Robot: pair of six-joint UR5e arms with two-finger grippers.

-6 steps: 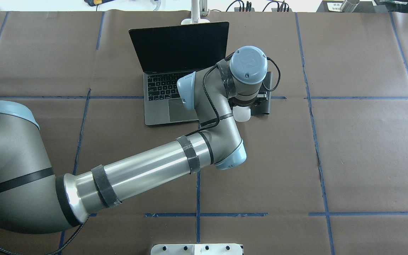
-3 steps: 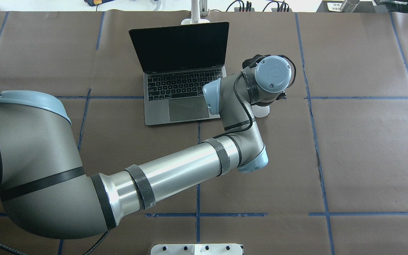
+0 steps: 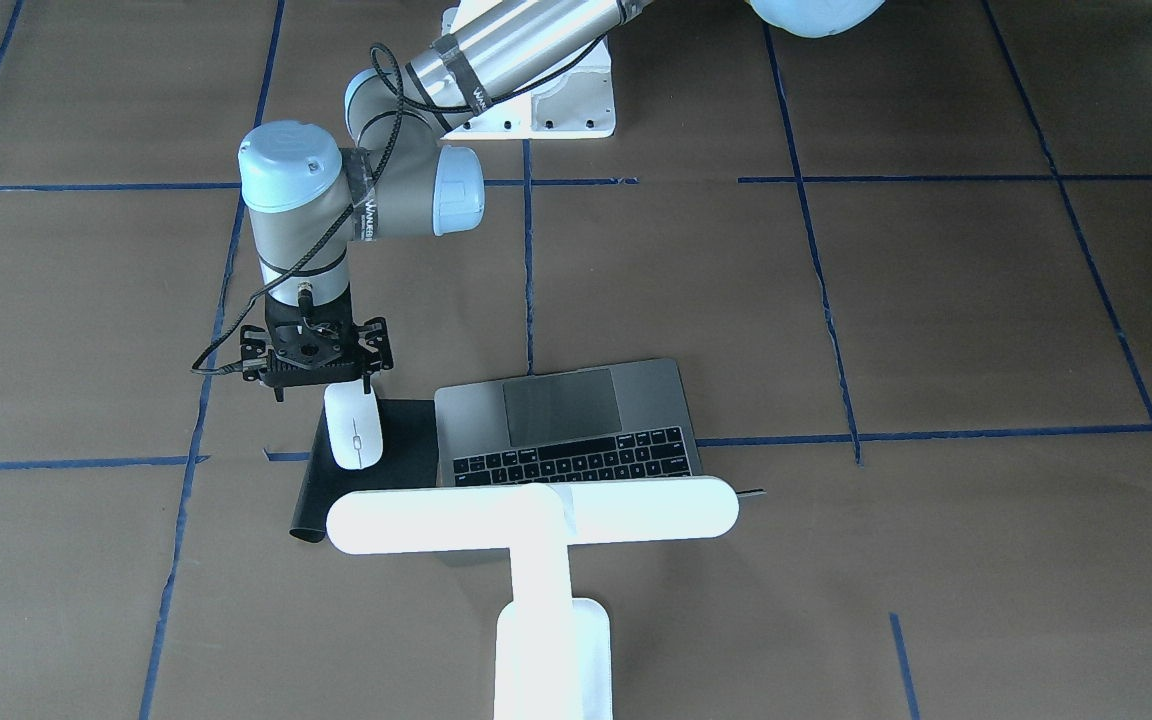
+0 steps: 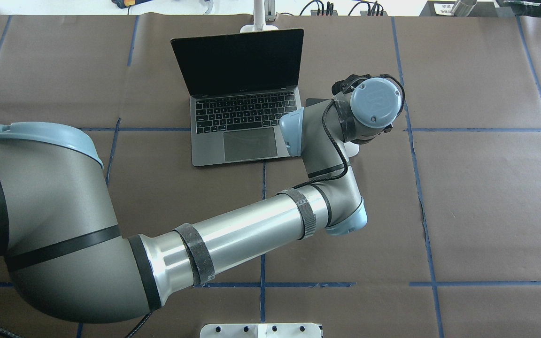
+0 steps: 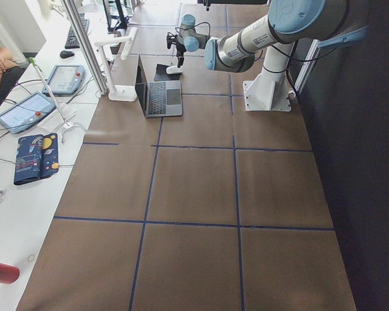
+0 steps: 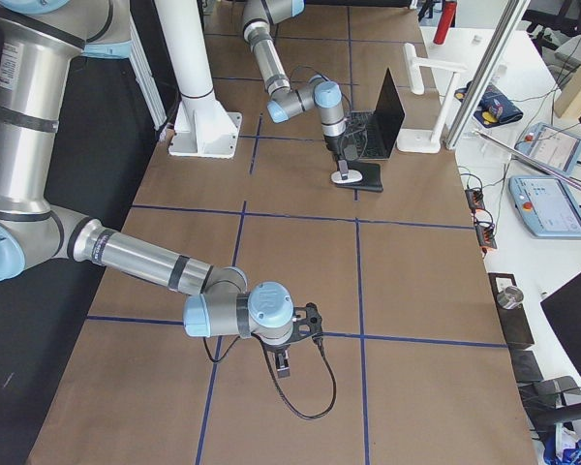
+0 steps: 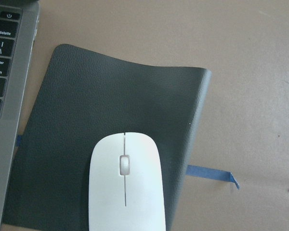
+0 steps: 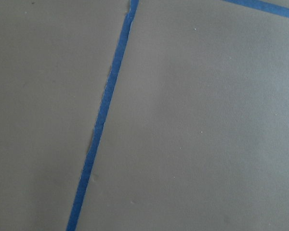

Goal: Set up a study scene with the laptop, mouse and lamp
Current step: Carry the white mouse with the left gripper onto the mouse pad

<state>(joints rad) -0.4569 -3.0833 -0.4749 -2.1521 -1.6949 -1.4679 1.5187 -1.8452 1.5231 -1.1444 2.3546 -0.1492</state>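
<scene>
**Mouse lies free on the mat beside the laptop**

The mouse (image 7: 126, 185) looks light and rigid. Its glossy shell is likely to be slippery, so a firm pinch across the two long flanks near the middle, taken from straight above, seems the safest hold. Pressing on the wheel or the rounded top would probably let it squirt out. It is a flat white oval with a thin dark line down its centre and a small grey scroll wheel.

It lies flat on a black mat (image 7: 111, 96), which sits just beside the laptop (image 3: 576, 420) on the side of the return key. The mat looks soft and one edge curls up, so it may shift if the mouse is dragged across it.

The left gripper (image 3: 321, 375) hangs just above the mouse's end, on the side away from the laptop's screen. Its jaws look spread, with nothing between them.

The laptop is open and its screen is dark. The lamp (image 3: 536, 520) stands just behind the lid.

The right gripper (image 6: 283, 363) is well away from the laptop over bare brown paper, and its jaws stand wide open.
</scene>
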